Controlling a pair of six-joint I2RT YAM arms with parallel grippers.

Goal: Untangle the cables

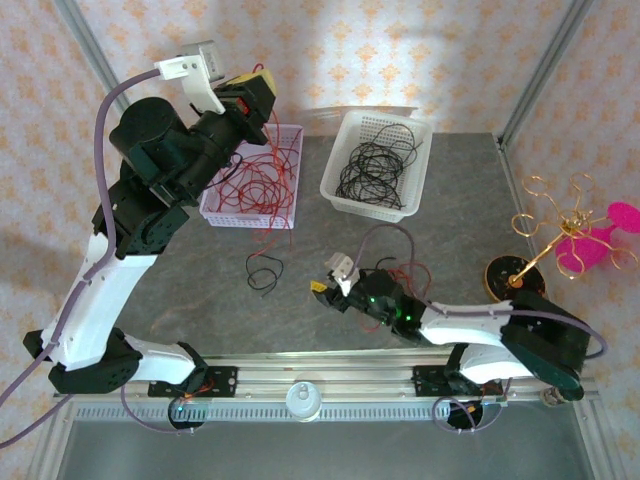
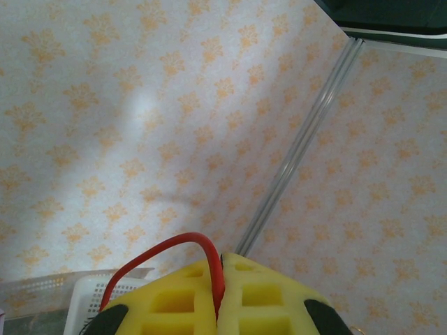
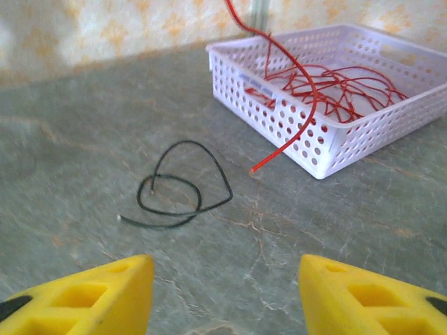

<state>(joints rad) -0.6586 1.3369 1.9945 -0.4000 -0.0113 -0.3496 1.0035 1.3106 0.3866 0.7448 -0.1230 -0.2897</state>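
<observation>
**A:** Two baskets sat along the worktop's [image 1: 200, 290] far edge. The lilac basket [image 1: 296, 175] was toward the far left corner with red wires [image 1: 262, 190] in it. The white basket [image 1: 338, 150] was mid-edge, holding black wires [image 1: 375, 165].

**B:** Left gripper [image 1: 250, 92]?

**A:** Raised above the lilac basket, jaws clamped on one red wire [image 2: 174, 244]. That strand hung down past the basket's near wall. Its free end was down by the worktop; couldn't tell if it touched.

**B:** Right gripper [image 3: 223, 272]?

**A:** Low over the worktop toward the near edge. Fingers [image 3: 105, 293] were spread wide, nothing between them.

**B:** Anything loose?

**A:** One black wire [image 3: 183, 195], looped and flat on the worktop around the middle. It lay ahead of the right gripper, apart from the lilac basket.
</observation>
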